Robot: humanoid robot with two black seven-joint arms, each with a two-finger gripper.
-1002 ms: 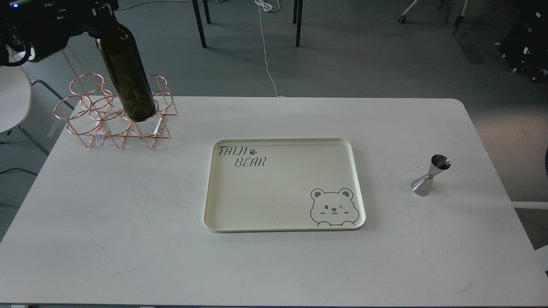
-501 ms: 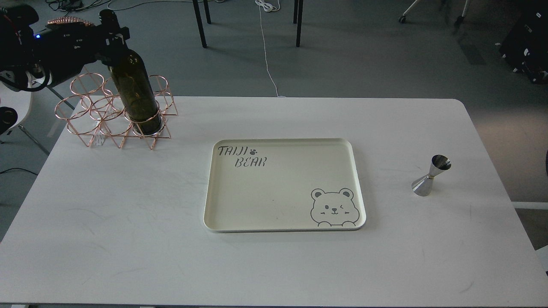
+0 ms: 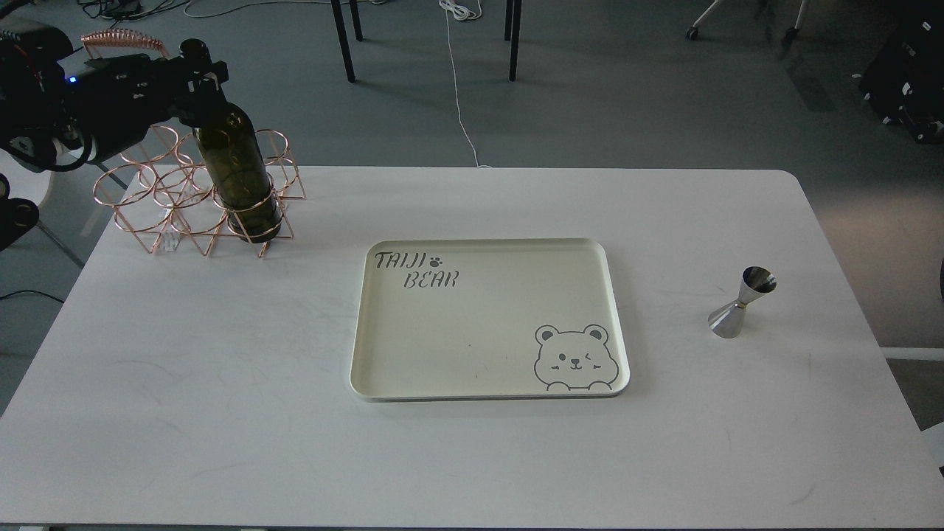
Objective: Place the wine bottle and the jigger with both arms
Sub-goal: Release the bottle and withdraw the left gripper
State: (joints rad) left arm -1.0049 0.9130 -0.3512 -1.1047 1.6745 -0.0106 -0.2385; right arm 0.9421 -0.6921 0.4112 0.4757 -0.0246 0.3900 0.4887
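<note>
Table [image 3: 221,413] holds a cream bear-printed tray [image 3: 487,383] at centre. Wine bottle [image 3: 240,173] stands inside the copper wire rack [image 3: 147,206], its neck clamped by the left gripper [image 3: 198,68]. Jigger [image 3: 741,304] stands apart, far right.

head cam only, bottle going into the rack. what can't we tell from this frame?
- Left gripper: dark against the wine bottle neck; finger state unreadable.
- Bottle base: behind the copper wire rack rings; seated or not, unclear.
- Right arm: out of view.
- Jigger: too small to see inside its cup.
- Left arm: cut off by the left edge.
</note>
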